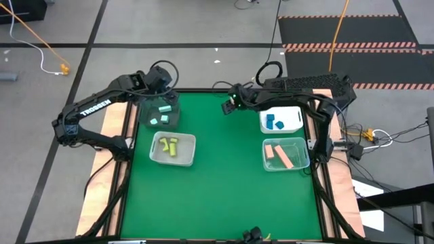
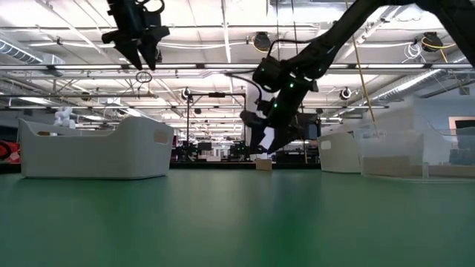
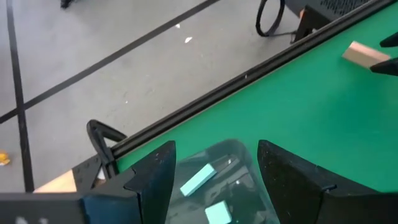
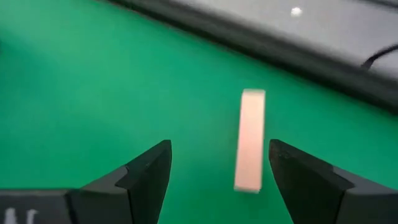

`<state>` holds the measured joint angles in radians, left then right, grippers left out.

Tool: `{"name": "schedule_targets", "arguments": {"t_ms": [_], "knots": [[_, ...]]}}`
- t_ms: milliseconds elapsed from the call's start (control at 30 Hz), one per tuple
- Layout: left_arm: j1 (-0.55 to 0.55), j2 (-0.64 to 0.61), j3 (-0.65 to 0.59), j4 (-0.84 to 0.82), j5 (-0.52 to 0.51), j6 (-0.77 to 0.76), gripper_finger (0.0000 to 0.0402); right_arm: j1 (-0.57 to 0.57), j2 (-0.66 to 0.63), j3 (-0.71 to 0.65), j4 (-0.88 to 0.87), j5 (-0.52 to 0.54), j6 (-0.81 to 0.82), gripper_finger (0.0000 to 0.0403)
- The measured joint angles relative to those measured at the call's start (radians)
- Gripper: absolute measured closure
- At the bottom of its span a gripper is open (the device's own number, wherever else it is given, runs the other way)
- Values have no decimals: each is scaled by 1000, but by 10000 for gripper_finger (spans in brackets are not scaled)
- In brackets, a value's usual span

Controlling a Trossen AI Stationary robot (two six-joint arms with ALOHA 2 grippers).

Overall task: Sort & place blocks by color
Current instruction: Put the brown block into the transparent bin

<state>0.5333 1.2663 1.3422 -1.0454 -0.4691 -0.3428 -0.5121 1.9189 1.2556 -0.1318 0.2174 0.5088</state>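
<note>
Right wrist view | right gripper (image 4: 214,177) open above tan bar (image 4: 251,139) | on table (image 4: 93,93)

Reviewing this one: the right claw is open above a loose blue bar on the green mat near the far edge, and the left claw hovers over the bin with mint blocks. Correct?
One error: the bar is tan-orange, not blue, as the right wrist view shows. The rest holds: the right claw is open above it, and the left claw hovers over the bin with mint blocks.
</note>
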Motion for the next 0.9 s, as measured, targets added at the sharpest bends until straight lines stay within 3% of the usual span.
{"name": "schedule_targets", "arguments": {"t_ms": [233, 367, 533, 700, 900], "knots": [[19, 0, 0, -16, 0, 31, 174, 2, 76, -1, 47, 22, 26, 146], [28, 0, 0, -21, 9, 51, 174, 4, 92, -1, 55, 28, 30, 166], [41, 0, 0, -21, 24, 77, 174, 4, 109, -3, 53, 46, 31, 237], [43, 0, 0, -21, 25, 87, 174, 2, 104, -4, 44, 41, 32, 361], [38, 0, 0, -49, 45, 77, 174, 4, 5, -5, 42, -46, -1, 365]]}}
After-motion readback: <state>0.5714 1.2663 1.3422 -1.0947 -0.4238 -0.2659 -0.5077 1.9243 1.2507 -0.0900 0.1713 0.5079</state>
